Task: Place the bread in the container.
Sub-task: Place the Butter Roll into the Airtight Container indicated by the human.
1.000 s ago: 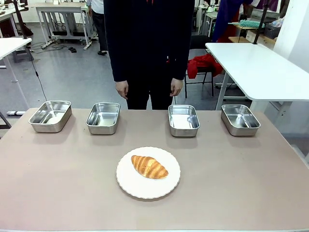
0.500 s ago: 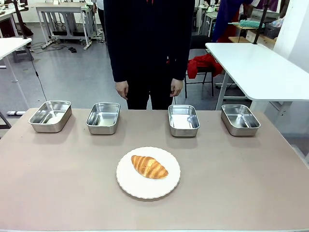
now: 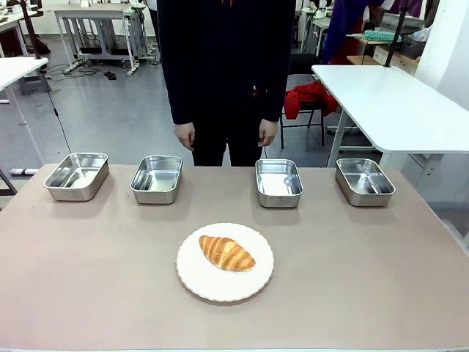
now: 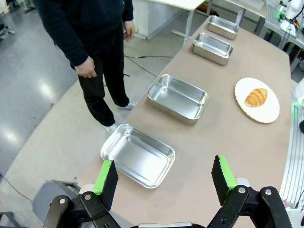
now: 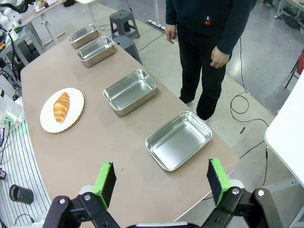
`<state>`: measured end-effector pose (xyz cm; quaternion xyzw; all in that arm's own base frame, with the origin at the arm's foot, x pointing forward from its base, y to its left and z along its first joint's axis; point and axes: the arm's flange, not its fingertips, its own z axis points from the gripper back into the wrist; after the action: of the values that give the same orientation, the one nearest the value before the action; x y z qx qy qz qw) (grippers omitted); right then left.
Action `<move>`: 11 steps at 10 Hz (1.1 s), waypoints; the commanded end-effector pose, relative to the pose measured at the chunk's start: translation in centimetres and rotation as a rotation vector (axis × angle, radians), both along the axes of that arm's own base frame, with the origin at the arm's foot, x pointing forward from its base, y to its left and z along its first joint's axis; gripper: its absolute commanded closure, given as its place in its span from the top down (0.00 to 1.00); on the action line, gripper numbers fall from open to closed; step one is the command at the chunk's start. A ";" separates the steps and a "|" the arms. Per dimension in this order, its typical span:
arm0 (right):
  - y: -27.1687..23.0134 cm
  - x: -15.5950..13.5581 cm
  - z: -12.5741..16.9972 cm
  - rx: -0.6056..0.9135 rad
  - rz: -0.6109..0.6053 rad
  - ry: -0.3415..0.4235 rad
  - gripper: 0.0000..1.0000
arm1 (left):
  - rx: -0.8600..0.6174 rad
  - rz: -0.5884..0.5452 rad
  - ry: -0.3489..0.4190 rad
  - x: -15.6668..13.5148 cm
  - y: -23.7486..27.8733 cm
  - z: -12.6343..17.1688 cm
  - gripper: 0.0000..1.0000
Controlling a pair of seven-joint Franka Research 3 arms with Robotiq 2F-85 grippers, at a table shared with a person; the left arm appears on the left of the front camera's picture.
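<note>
The bread, a golden-brown croissant [image 3: 227,253], lies on a round white plate [image 3: 220,286] in the middle of the table. Four identical steel containers stand empty in a row along the far edge: far left [image 3: 76,176], left of centre [image 3: 157,178], right of centre [image 3: 278,182] and far right [image 3: 364,181]. Nothing marks one out. My left gripper [image 4: 164,175] hangs open high above the table's left end, over the nearest container [image 4: 137,155], with the croissant [image 4: 256,97] far off. My right gripper [image 5: 161,181] is open above the right end, near a container [image 5: 178,140]; the croissant [image 5: 60,107] lies farther away.
A person in dark clothes [image 3: 223,66] stands at the far edge with both hands hanging down, one hand [image 3: 185,135] above the gap between the middle containers. The brown table [image 3: 352,264] is bare around the plate. A white table [image 3: 388,103] stands behind on the right.
</note>
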<state>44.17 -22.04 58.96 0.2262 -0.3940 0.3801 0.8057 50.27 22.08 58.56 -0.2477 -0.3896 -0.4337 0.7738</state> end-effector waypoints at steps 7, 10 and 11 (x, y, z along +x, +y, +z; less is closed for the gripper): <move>0.2 0.0 0.2 0.004 0.004 -0.008 1.00 | 0.003 -0.002 -0.010 0.0 0.0 0.1 1.00; 0.2 0.0 0.2 0.004 0.004 -0.008 1.00 | 0.003 -0.002 -0.010 0.0 0.0 0.1 1.00; 0.2 0.0 0.2 0.004 0.004 -0.008 1.00 | 0.003 -0.002 -0.010 0.0 0.0 0.1 1.00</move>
<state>44.17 -22.04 58.96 0.2263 -0.3940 0.3801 0.8057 50.27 22.08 58.56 -0.2477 -0.3896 -0.4337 0.7738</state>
